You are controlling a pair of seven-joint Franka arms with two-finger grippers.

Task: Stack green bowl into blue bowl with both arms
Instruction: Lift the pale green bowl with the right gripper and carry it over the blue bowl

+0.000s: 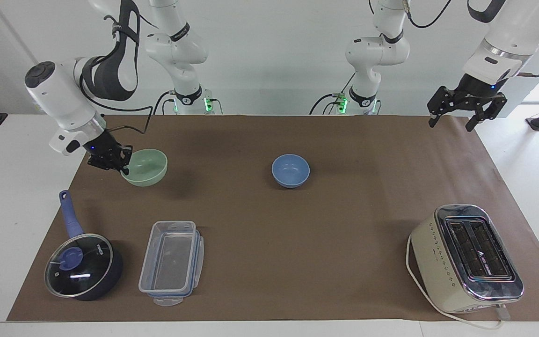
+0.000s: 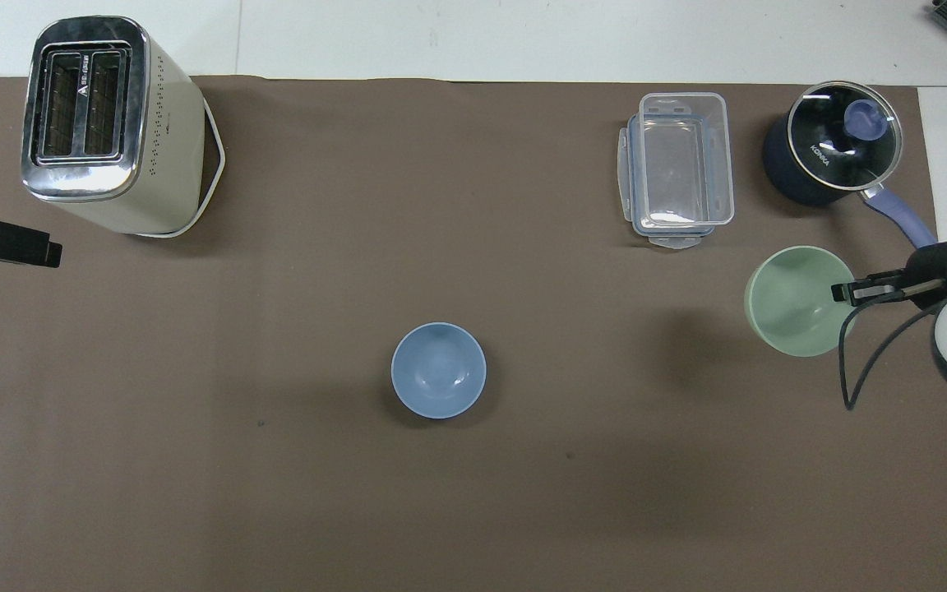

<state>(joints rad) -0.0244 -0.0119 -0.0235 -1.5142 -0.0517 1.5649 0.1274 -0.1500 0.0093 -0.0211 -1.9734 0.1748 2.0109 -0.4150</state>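
Note:
The pale green bowl hangs a little above the brown mat at the right arm's end, with its shadow under it; it also shows in the overhead view. My right gripper is shut on the bowl's rim, on the side toward the table's end, and shows in the overhead view. The blue bowl stands upright and empty at the mat's middle. My left gripper is open and empty, raised over the mat's edge at the left arm's end; one finger shows from above.
A cream toaster stands at the left arm's end, farther from the robots. A clear lidless container and a dark blue saucepan with a glass lid stand farther out than the green bowl.

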